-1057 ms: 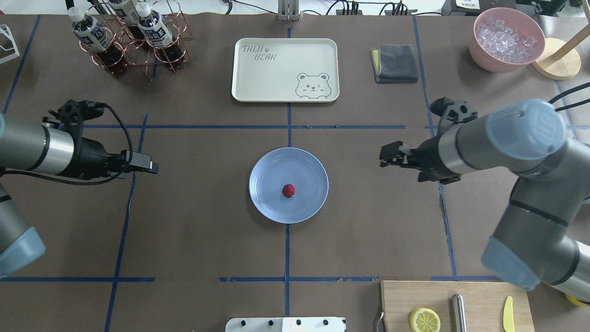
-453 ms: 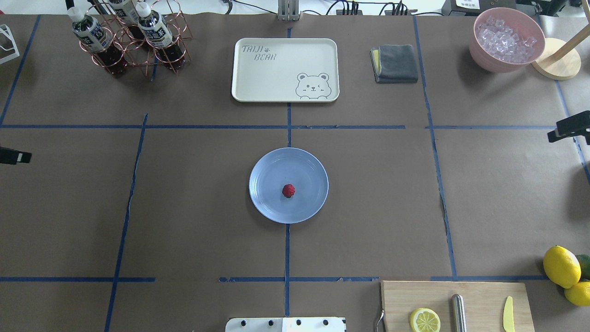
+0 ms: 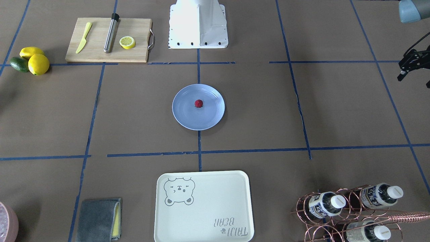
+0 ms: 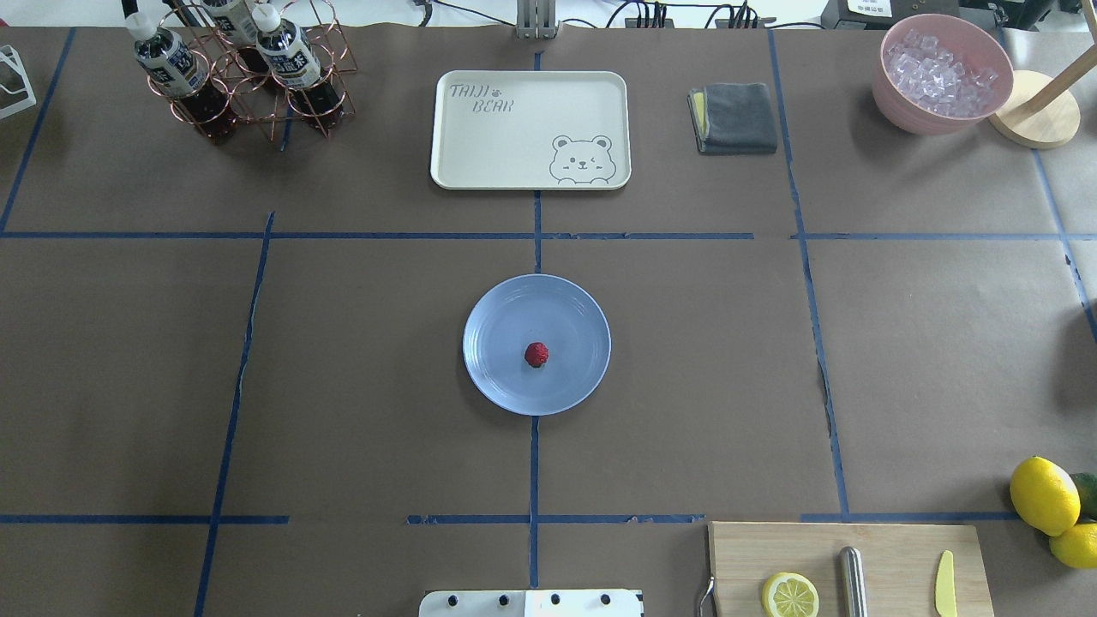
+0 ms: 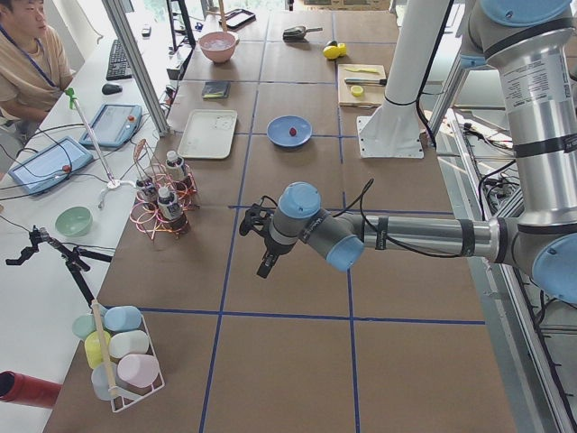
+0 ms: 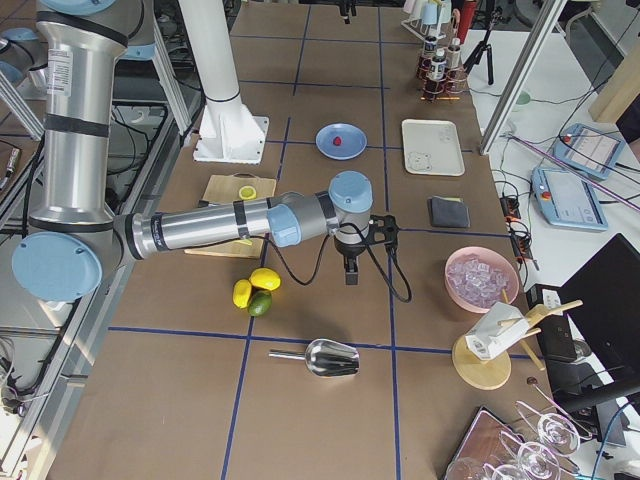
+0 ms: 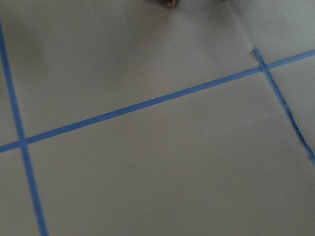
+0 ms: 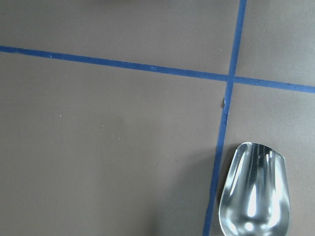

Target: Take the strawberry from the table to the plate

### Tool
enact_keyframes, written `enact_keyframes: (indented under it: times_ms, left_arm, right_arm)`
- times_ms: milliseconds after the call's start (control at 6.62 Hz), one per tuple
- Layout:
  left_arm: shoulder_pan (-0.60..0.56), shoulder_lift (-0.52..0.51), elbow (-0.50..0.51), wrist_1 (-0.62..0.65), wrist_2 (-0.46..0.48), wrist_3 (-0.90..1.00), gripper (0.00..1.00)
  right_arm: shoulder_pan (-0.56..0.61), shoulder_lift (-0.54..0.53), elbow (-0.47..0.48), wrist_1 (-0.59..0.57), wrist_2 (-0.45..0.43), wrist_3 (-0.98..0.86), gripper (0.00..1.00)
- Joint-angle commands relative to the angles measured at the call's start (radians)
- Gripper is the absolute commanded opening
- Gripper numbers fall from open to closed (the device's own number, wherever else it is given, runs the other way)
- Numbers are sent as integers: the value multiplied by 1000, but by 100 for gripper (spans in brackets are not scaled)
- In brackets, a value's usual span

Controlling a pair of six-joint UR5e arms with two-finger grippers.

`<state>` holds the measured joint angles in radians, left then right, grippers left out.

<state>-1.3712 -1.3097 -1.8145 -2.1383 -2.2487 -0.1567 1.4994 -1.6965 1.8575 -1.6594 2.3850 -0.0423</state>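
The dark-red strawberry point(image 4: 536, 354) point(image 3: 199, 103) lies a little off centre on the light-blue plate point(image 4: 488, 321) point(image 3: 183, 112), in the middle of the brown-paper table point(image 4: 343, 386). Neither gripper shows in the overhead view. My left gripper point(image 5: 265, 267) hangs over bare paper far to the plate's left. Only a black part of it reaches the front-facing view's right edge, and I cannot tell whether it is open or shut. My right gripper point(image 6: 350, 275) hangs far to the plate's right, near the lemons, and I cannot tell its state. Both wrist views show no fingers.
A cream bear tray point(image 4: 531, 128), a grey cloth point(image 4: 735, 117), a bottle rack point(image 4: 240, 68) and a pink bowl of ice point(image 4: 941, 73) line the far side. A cutting board point(image 4: 891, 548), lemons point(image 4: 1044, 495) and a metal scoop point(image 8: 253, 191) are on the right. A person sits beyond the far side, toward the right.
Both arms have drawn back outward, left to the left and right to the right, and have left the overhead view. The strawberry has stayed still on the plate.
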Motion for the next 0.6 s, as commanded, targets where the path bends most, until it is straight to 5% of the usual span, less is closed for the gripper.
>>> enact_keyframes:
  times_ms: [0, 151, 453]
  left_arm:
    - [-170, -76, 15, 354, -2, 265, 100]
    - [-177, -94, -6, 497, -15, 266, 100]
    - [-172, -65, 27, 514, -190, 246, 100]
  right_arm:
    - [38, -3, -36, -56, 2, -126, 100]
    - [45, 0, -53, -56, 3, -149, 100]
    - [45, -6, -43, -54, 25, -120, 100]
